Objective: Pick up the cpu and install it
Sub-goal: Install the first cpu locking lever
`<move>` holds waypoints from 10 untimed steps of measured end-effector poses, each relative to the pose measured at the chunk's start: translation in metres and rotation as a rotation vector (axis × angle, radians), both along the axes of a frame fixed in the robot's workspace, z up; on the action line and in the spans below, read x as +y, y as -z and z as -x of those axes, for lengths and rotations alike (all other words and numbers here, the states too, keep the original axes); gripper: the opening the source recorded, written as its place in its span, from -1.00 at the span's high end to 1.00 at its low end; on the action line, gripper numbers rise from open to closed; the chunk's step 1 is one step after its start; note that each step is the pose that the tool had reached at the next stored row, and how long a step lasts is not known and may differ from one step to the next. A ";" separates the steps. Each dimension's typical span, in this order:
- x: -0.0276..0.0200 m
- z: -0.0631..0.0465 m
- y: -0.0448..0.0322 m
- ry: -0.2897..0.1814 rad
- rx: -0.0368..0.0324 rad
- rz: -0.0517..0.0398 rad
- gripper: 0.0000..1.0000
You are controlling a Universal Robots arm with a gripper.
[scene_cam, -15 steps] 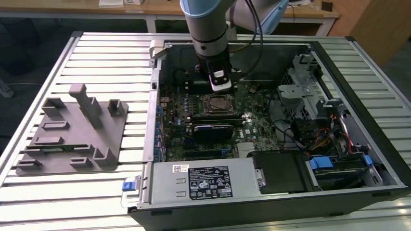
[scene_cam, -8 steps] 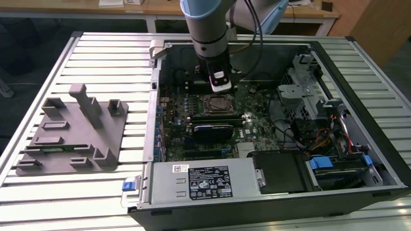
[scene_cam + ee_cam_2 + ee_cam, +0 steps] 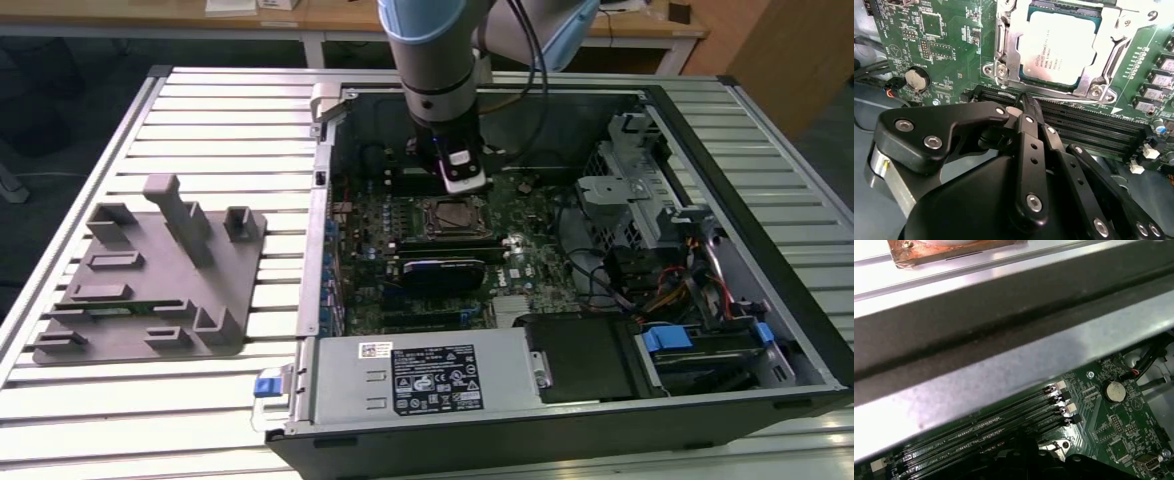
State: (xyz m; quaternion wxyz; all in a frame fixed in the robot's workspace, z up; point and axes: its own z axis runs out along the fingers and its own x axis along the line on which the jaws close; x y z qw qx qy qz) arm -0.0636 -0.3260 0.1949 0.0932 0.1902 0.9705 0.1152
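The cpu (image 3: 1059, 47) is a silvery-grey square lying flat inside the metal socket frame (image 3: 1004, 55) on the green motherboard. In the exterior view the cpu (image 3: 451, 213) sits in the middle of the open computer case. My gripper (image 3: 1024, 100) hangs just above the black memory slots (image 3: 1079, 125) beside the socket. Its black fingers (image 3: 1026, 150) are shut together with nothing between them, and the tips are apart from the chip. The exterior view has the gripper (image 3: 462, 183) a little behind the socket, low inside the case.
A grey plastic holder block (image 3: 147, 270) lies on the slatted table at the exterior view's left. The power supply (image 3: 414, 375) fills the case's front, with cables and a drive cage (image 3: 641, 190) to the right. The case wall (image 3: 1004, 365) runs close to the wrist.
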 end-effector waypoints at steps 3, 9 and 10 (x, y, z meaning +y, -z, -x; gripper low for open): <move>-0.0004 0.000 0.0007 -0.013 0.0001 0.0042 0.79; -0.0033 0.000 0.0013 -0.030 0.0000 0.0113 0.79; -0.0041 0.000 0.0013 -0.032 0.0002 0.0125 0.79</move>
